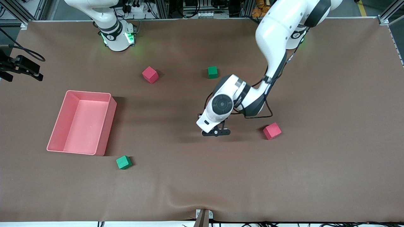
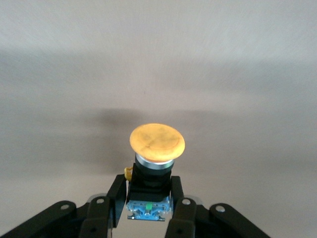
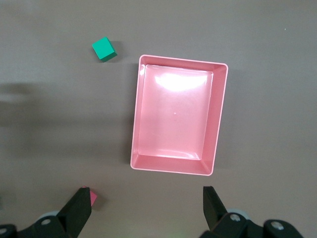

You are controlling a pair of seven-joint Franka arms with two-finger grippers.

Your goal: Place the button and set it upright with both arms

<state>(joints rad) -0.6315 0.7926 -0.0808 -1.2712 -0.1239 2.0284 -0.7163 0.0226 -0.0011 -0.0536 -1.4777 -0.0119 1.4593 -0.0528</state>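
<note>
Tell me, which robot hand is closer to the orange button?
The left one. The left gripper is shut on the button, holding it by its black body. The right gripper hangs open up over the pink tray, away from the button.

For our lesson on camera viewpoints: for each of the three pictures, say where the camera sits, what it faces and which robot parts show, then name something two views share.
Front view: high across the table, facing both bases; left arm reaches mid-table, left claw low there.
Left wrist view: on the left wrist; left claw shut on the orange-capped black push-button.
Right wrist view: on the right wrist, looking down on the pink plastic tray; open right claw.
Shared: tray and green foam cube, in the front and right wrist views.
</note>
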